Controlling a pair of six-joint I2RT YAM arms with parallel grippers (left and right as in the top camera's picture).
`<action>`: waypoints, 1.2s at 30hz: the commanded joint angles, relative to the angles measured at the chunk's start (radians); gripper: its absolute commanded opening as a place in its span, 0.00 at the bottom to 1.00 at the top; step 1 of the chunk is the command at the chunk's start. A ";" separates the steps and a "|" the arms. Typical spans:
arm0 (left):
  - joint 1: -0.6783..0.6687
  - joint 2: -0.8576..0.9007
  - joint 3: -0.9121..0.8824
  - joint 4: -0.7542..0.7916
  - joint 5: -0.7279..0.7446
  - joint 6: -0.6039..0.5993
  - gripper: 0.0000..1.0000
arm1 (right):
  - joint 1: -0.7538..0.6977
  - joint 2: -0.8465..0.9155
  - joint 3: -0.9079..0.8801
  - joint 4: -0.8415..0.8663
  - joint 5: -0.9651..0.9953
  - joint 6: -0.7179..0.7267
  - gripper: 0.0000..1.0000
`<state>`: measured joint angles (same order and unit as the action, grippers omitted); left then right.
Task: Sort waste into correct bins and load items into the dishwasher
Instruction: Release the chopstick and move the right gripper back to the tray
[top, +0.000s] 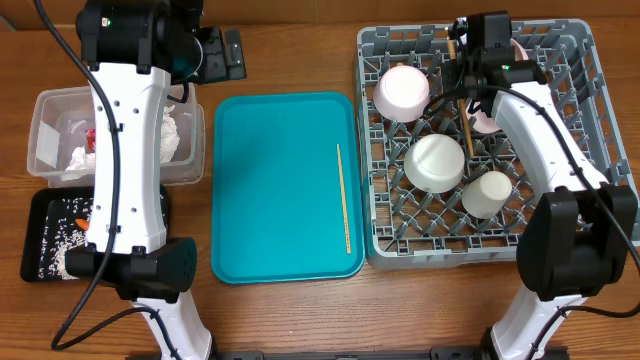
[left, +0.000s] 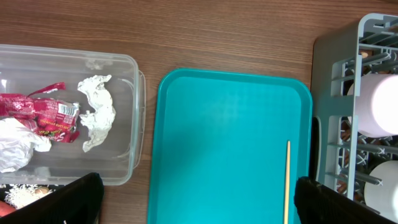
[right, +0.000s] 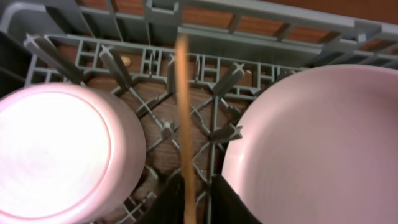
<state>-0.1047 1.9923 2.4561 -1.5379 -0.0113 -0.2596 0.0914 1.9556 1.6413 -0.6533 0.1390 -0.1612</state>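
My right gripper (top: 465, 65) (right: 193, 199) hangs over the back of the grey dishwasher rack (top: 400, 245). One wooden chopstick (right: 182, 93) (top: 468, 125) stands between its fingers, against the left one, with a narrow gap to the right one. An upturned bowl (right: 56, 149) lies left of it and the plate (right: 317, 143) right. A second bowl (top: 435, 162) and the cup (top: 487, 193) sit in the rack. The other chopstick (top: 343, 200) (left: 287, 180) lies on the teal tray (top: 280, 150). My left gripper (top: 222, 55) (left: 202, 199) is wide open and holds nothing.
The clear tub (left: 134, 124) at the left holds a red wrapper (left: 43, 112) and white tissues (left: 96, 112). In front of it, the black tray (top: 35, 215) carries rice scraps (top: 55, 240) and a carrot piece (top: 88, 222). The left arm reaches across both bins.
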 joint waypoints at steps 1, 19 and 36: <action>-0.007 -0.023 0.019 0.002 0.011 -0.010 1.00 | -0.004 -0.006 -0.001 0.015 -0.002 -0.004 0.27; -0.007 -0.023 0.019 0.001 0.011 -0.010 1.00 | 0.135 -0.134 0.133 -0.170 -0.286 0.325 0.37; -0.007 -0.023 0.019 0.001 0.011 -0.010 1.00 | 0.559 -0.093 -0.032 -0.144 -0.322 0.500 0.47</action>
<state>-0.1047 1.9923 2.4561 -1.5379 -0.0113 -0.2596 0.6243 1.8423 1.6489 -0.8177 -0.2379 0.2855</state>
